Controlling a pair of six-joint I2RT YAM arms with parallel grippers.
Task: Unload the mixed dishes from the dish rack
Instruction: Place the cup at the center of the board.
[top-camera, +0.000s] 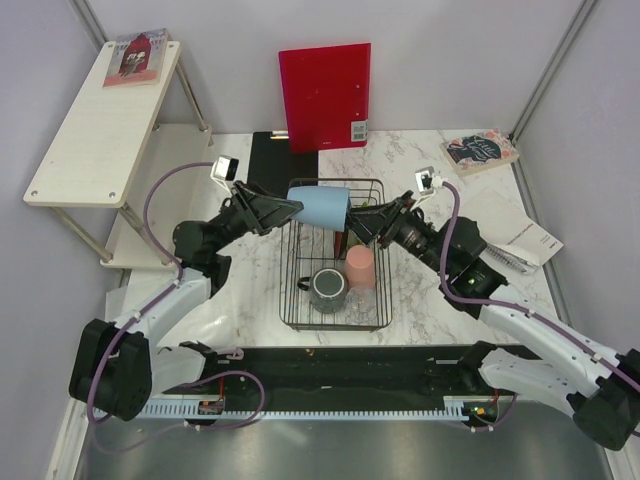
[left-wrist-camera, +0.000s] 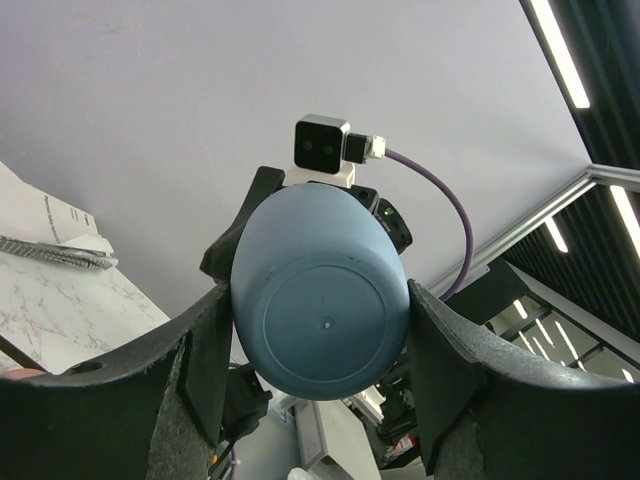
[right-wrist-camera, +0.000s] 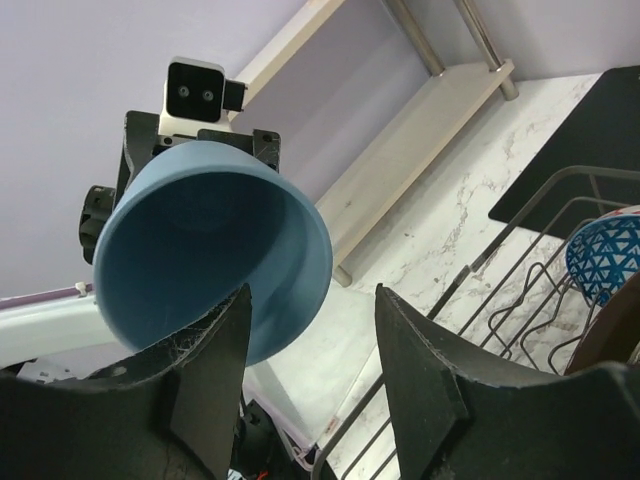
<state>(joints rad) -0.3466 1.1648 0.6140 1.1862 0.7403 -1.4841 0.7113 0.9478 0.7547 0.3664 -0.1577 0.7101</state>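
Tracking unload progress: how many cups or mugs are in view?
3. The light blue cup is held in the left gripper above the dish rack's far end. The pink cup and dark grey mug sit side by side inside the rack. More could be hidden under the arms.

The top external camera looks steeply down from above and behind the arm bases (top-camera: 110, 370), covering the whole bench (top-camera: 255, 295), with the dish rack (top-camera: 335, 255) central. The left wrist camera (right-wrist-camera: 195, 90) faces right and upward, very close on the base of the light blue cup (left-wrist-camera: 320, 300). The right wrist camera (left-wrist-camera: 322, 145) faces left and upward into its mouth. Each wrist view shows the other's camera just beyond the cup.
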